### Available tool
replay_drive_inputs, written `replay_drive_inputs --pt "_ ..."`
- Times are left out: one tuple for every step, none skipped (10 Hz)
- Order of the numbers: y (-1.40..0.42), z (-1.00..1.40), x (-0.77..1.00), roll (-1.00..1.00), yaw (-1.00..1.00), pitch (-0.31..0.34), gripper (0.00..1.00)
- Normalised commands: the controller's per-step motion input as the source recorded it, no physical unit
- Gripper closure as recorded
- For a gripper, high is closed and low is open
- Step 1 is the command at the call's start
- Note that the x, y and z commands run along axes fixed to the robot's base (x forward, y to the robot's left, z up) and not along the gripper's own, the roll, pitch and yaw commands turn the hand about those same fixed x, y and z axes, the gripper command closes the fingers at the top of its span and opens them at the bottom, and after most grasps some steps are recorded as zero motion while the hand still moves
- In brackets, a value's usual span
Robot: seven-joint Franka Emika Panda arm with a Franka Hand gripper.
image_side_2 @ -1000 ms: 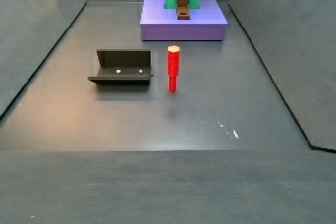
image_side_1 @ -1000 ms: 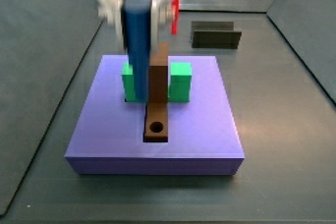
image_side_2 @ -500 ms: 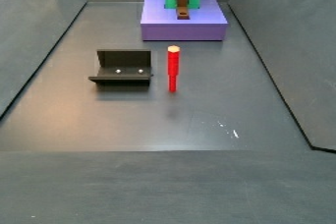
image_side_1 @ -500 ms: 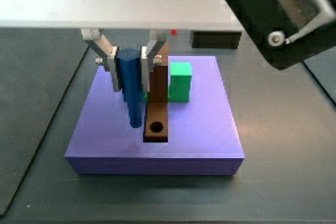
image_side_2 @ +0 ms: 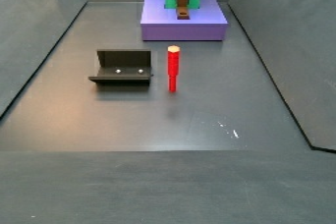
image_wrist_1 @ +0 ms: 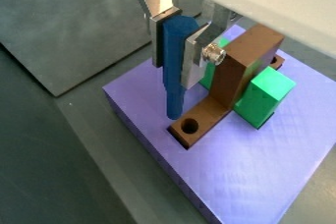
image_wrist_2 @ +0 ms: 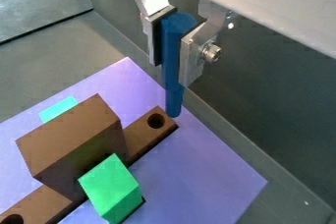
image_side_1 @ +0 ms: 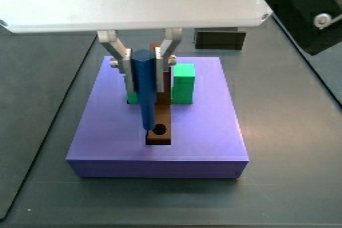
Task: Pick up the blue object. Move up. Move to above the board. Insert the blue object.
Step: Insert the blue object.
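Hand (image_side_1: 143,64) hangs over the purple slab (image_side_1: 201,142), clamped on the blue object (image_side_1: 144,87), which you hold upright. Its lower tip sits just beside the dark hole (image_wrist_1: 190,127) at the near end of the board (image_side_1: 159,112); you can't tell if it touches. Green blocks (image_wrist_1: 264,96) flank the board. Silver fingers (image_wrist_2: 199,46) grip the peg's upper part. Red peg (image_side_2: 172,68) stands on the floor beside the fixture (image_side_2: 121,69).
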Motion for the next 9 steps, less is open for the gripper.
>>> replay_drive_inputs --pt "0.00 -0.10 0.15 0.00 0.09 -0.121 1.00" --pt "0.09 -0.03 0.11 0.05 0.10 -0.039 1.00" --pt "0.07 0.00 0.19 0.11 0.04 0.000 1.00" --pt "0.00 0.00 0.29 0.18 0.02 0.071 1.00" --pt "0.00 0.00 0.33 0.20 0.03 0.076 1.00" --pt "-0.05 0.00 0.35 0.27 0.05 0.059 1.00" --pt "-0.12 0.00 0.29 0.43 0.06 0.047 1.00" --pt "-0.08 -0.05 0.10 0.47 0.00 0.039 1.00" --pt "-0.05 -0.21 0.00 0.41 0.00 0.050 1.00"
